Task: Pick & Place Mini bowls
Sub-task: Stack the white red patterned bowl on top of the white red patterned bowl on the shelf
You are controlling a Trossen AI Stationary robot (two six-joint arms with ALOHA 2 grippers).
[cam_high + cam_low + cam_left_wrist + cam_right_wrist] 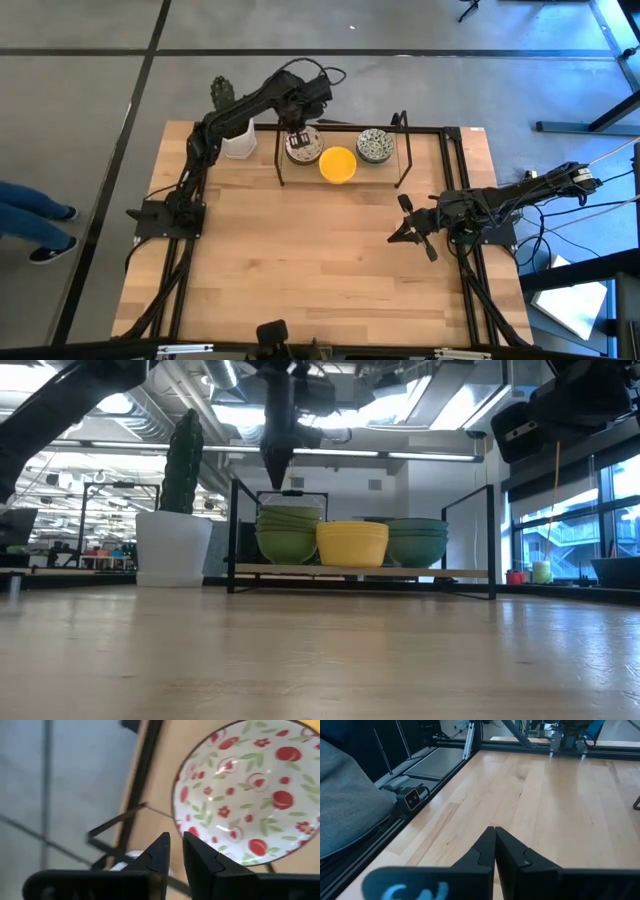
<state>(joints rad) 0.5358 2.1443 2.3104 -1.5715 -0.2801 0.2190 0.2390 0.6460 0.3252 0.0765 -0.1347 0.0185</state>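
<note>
High view, left gripper [296, 133] above the red-speckled bowl stack [304, 146] at the far rack [402, 150], fingers slightly parted, seemingly gripping nothing, yellow bowls [338, 164] and blue-green bowls [375, 145] to its right, right gripper [405, 231] clenched, idle at right.

Three stacks of bowls [338, 157] sit in a row on a black rack [404, 150] at the bench's [300, 260] far edge. The left claw [296, 135] hangs over the speckled bowl [304, 147]. The right claw [408, 232] rests apart.

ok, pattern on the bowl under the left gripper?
White bowl with red flowers, green leaves; clearest in left wrist view.
</note>
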